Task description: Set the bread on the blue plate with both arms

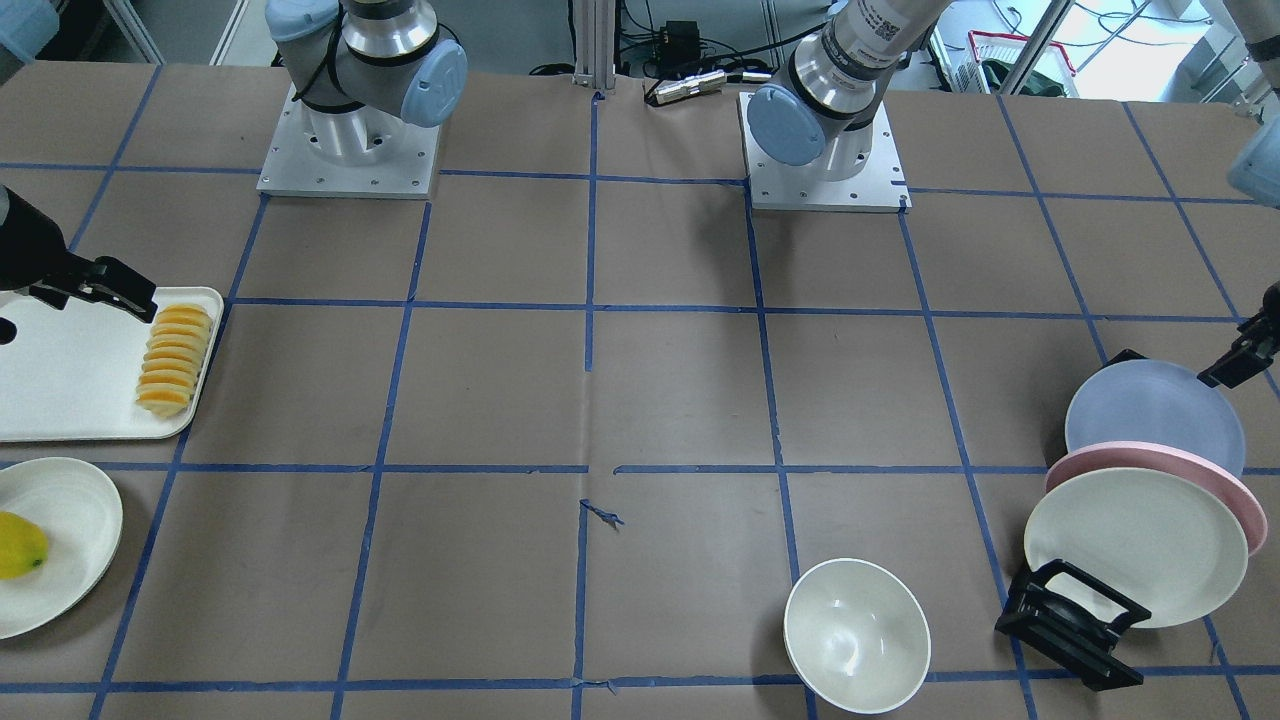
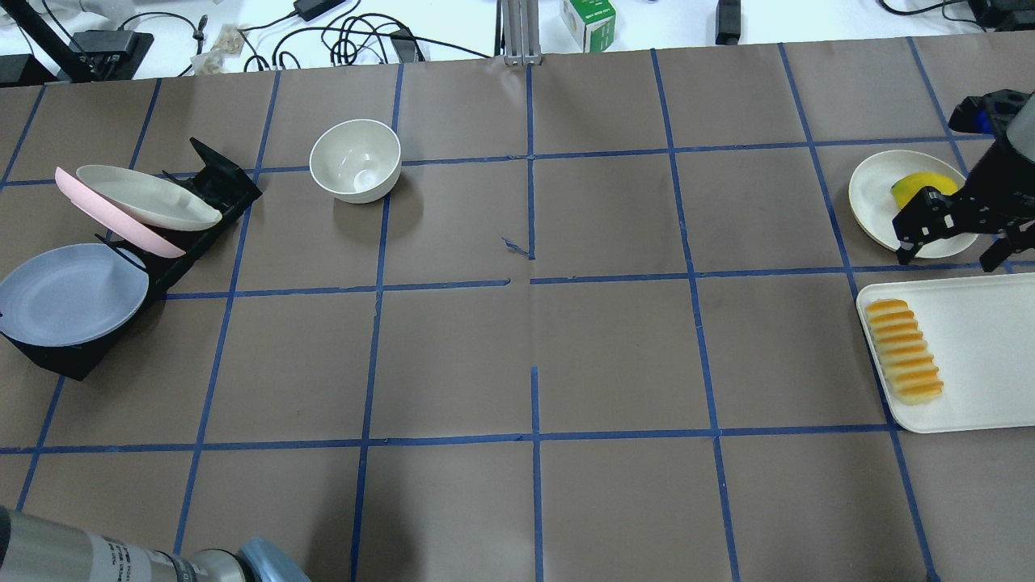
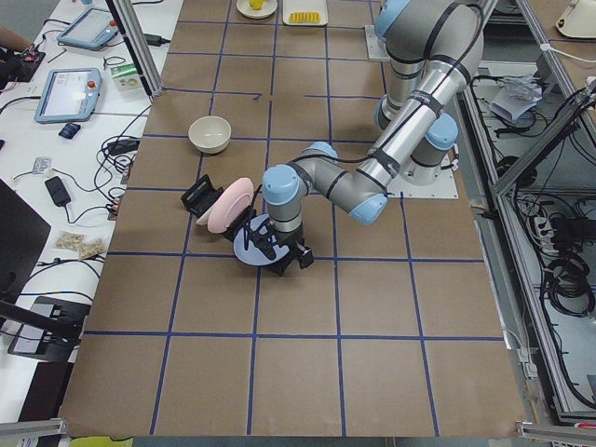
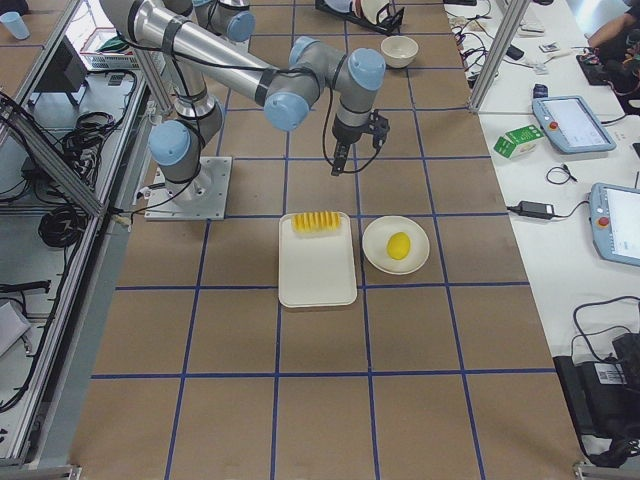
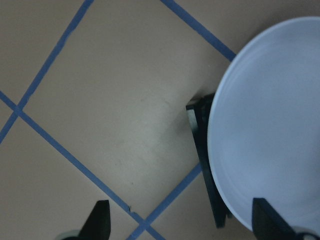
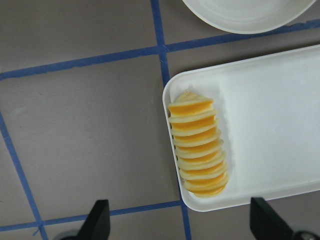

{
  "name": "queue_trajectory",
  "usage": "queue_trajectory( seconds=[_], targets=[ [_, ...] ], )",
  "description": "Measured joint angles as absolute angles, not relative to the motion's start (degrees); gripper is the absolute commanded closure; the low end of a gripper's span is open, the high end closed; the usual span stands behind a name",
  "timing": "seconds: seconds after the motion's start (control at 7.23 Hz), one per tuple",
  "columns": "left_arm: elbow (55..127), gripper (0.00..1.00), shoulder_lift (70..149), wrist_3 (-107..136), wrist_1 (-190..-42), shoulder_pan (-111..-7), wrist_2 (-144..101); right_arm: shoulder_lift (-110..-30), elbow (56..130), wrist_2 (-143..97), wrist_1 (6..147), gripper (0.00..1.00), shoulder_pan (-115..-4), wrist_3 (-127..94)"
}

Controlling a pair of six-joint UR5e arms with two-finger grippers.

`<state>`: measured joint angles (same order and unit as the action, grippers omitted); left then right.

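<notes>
The bread (image 6: 197, 145), a row of pale slices with orange crusts, lies along one edge of a white tray (image 6: 260, 125); it also shows in the front view (image 1: 175, 360) and the overhead view (image 2: 904, 352). My right gripper (image 6: 180, 222) is open and empty, and hovers above the tray's end; it also shows in the overhead view (image 2: 954, 234). The blue plate (image 5: 270, 135) leans in the end slot of a black rack (image 2: 218, 182) and also shows in the front view (image 1: 1155, 415). My left gripper (image 5: 182, 222) is open at the plate's rim, one finger over the plate and one outside it.
The rack also holds a pink plate (image 1: 1240, 490) and a cream plate (image 1: 1135, 545). A cream bowl (image 1: 857, 635) stands near the rack. A cream plate (image 1: 70, 520) with a yellow fruit (image 1: 20, 545) sits beside the tray.
</notes>
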<state>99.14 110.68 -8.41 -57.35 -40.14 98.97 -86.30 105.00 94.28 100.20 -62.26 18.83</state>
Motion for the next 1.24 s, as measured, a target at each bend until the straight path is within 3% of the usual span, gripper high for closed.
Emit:
queue_trajectory(
  seconds=[0.14,0.28,0.41,0.69,1.24],
  targets=[
    [98.90,0.07,111.66,-8.45,-56.55,-40.11,98.14,-86.06,107.04,94.62,102.61,0.00,-61.61,19.53],
    [98.78,0.33,112.19,-8.56,-56.50,-40.08,96.71,-85.37,109.28,94.78,106.44,0.00,-61.35,20.26],
    [98.91,0.73,112.48,-8.82,-56.62,-40.08,95.77,-84.05,111.22,94.89,110.38,0.00,-61.19,21.20],
    [98.64,1.00,112.80,-9.64,-58.51,-40.13,94.94,-81.41,112.92,95.05,114.39,0.00,-60.97,22.06],
    [98.04,1.00,111.72,-10.83,-61.38,-40.41,93.25,-75.75,113.23,95.12,118.02,0.00,-60.47,22.22]
  ],
)
